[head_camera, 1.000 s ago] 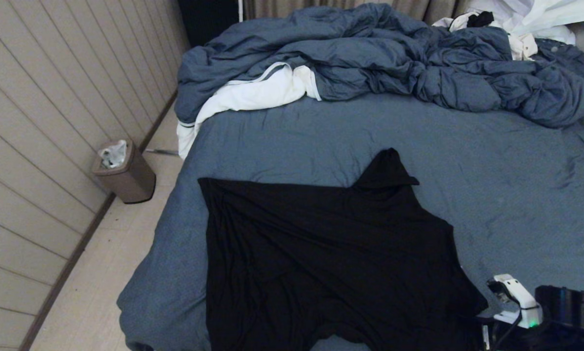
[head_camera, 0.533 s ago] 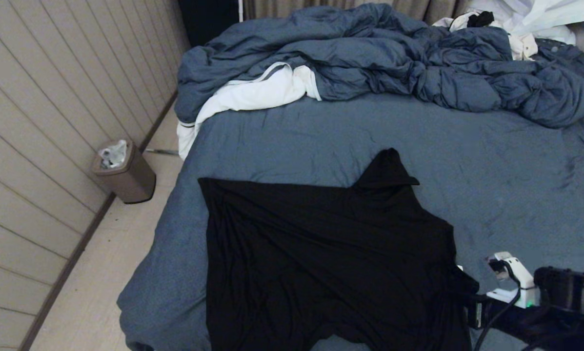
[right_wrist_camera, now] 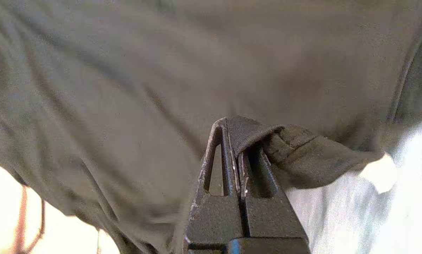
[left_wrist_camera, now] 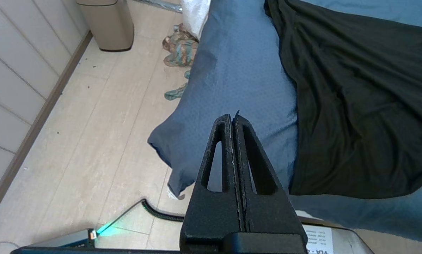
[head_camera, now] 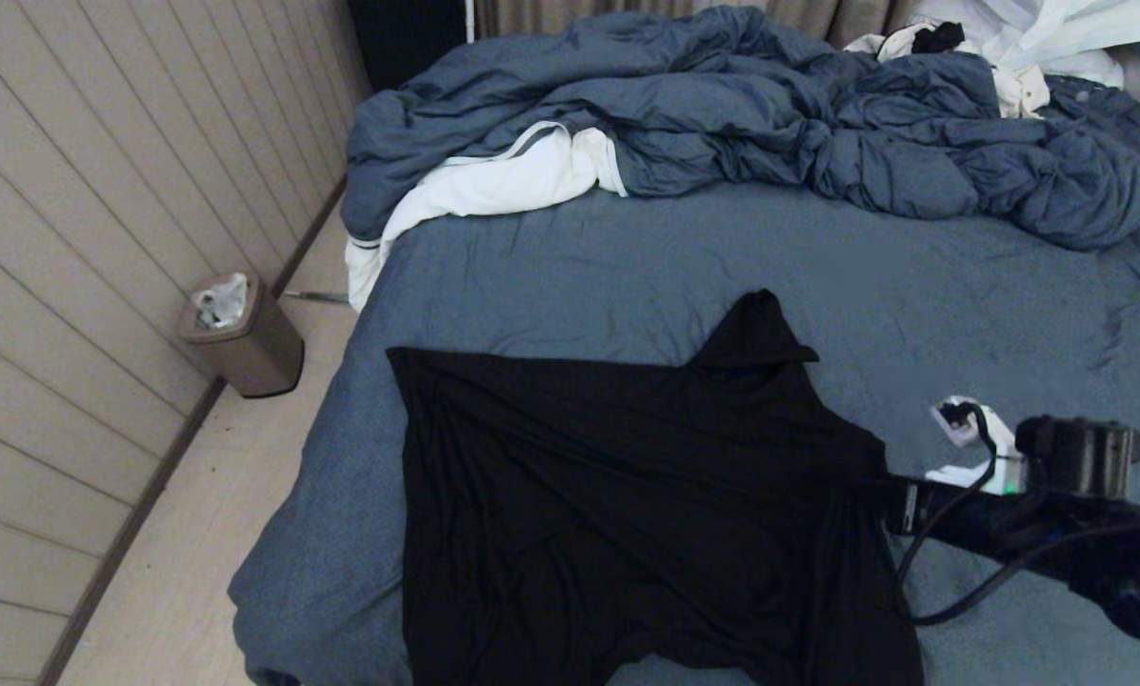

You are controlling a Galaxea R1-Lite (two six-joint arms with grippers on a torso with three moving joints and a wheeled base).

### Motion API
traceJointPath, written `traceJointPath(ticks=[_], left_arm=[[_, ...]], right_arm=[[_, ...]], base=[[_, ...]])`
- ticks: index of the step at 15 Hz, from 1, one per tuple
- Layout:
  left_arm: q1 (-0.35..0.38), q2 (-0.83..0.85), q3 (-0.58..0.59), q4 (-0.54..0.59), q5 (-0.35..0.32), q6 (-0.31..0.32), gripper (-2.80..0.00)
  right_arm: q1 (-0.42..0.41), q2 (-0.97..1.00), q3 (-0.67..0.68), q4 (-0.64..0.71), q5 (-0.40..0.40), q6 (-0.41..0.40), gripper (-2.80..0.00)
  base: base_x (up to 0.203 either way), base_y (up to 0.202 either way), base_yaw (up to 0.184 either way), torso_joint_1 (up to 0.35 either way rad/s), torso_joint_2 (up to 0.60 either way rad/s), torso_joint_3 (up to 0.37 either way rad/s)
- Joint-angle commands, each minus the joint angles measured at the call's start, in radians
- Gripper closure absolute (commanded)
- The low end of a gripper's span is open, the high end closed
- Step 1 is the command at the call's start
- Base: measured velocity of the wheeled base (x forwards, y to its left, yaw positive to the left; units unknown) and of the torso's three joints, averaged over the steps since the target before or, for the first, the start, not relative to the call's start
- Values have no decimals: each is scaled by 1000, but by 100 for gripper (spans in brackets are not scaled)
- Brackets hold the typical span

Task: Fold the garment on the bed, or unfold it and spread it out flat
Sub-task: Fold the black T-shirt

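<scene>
pinching the garment (head_camera: 627,505) right edge in right tool (head_camera: 889,491), left tool (left_wrist_camera: 232,118) closed empty, bare sheet beyond

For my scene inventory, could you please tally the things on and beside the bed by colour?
Black: 1, the thin black jersey T-shirt, its edge pinched in the right gripper.
Blue: 2, the slate-blue bed sheet and the rumpled blue duvet.
White: 2, the pile of white clothes and the white cloth at the duvet's left end.
Brown: 1, the brown waste bin on the floor.
Total: 6.
</scene>
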Motion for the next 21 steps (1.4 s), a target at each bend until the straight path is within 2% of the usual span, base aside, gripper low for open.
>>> traceJointPath(ticks=[1, 4, 11, 17, 18, 21], left_arm=[[0, 0, 1, 0, 1, -1, 0], [0, 0, 1, 0, 1, -1, 0], [1, 0, 2, -4, 1, -2, 0], [1, 0, 4, -9, 1, -5, 0], [1, 0, 4, -9, 1, -5, 0], [1, 0, 4, -9, 1, -5, 0]], right_arm=[[1, -82, -190, 254, 3, 24, 0], [1, -7, -304, 355, 6, 42, 0], [23, 103, -393, 360, 1, 41, 0], [46, 161, -444, 362, -35, 19, 0], [44, 156, -443, 362, -35, 18, -280], [43, 126, -432, 364, -29, 17, -280]], base=[[0, 0, 0, 0, 0, 0], [0, 0, 0, 0, 0, 0], [0, 0, 0, 0, 0, 0], [0, 0, 0, 0, 0, 0], [0, 0, 0, 0, 0, 0], [0, 0, 0, 0, 0, 0]])
